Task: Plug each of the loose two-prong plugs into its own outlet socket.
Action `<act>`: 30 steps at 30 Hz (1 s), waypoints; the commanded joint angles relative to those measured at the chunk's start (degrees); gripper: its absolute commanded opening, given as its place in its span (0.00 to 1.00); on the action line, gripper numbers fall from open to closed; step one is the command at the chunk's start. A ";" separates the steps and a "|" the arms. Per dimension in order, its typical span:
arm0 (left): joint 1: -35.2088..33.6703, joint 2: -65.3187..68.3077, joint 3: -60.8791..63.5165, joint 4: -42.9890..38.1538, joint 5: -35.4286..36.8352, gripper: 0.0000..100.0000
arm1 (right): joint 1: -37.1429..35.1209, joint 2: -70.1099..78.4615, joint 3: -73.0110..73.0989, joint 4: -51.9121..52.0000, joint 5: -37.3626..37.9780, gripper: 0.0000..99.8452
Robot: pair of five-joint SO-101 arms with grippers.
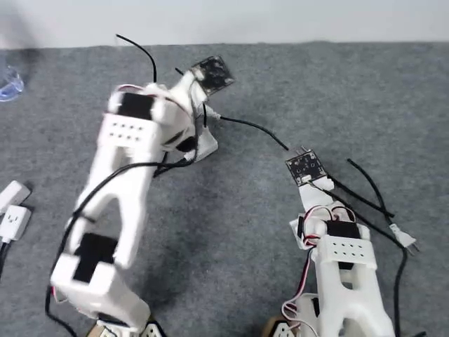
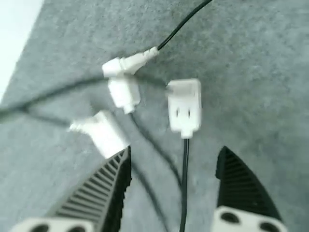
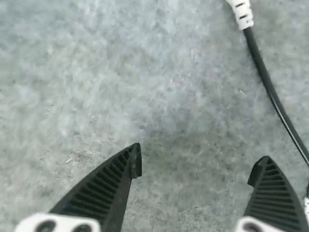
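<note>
My left gripper point(image 2: 175, 154) is open well above the grey carpet. A white two-slot socket point(image 2: 184, 111) lies ahead of its fingers, its black cord running back between them. Beside the socket lie a white plug point(image 2: 129, 64) on a black cord, a second white piece point(image 2: 124, 94) and a third white plug point(image 2: 100, 134) close to one finger. My right gripper point(image 3: 200, 154) is open over bare carpet, holding nothing, with a black cable point(image 3: 270, 92) to one side. In the high view a loose white plug point(image 1: 405, 242) lies right of the right arm point(image 1: 344, 260).
Two more white sockets point(image 1: 12, 210) lie at the table's left edge. Black cables point(image 1: 252, 128) cross the carpet between the arms and loop around the left arm. A clear object point(image 1: 8, 83) sits at the far left.
</note>
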 commanded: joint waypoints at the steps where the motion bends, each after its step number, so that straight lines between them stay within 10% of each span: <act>1: -8.26 -14.77 -0.48 4.92 -0.70 0.27 | -0.40 -1.27 -0.26 -1.01 0.44 0.35; 15: -52.92 -24.53 25.27 -3.08 -10.90 0.27 | -0.48 -0.92 1.32 -3.82 0.44 0.35; 30: -65.14 -22.42 52.88 -39.47 -22.68 0.27 | -0.57 -1.10 2.55 -5.41 0.44 0.35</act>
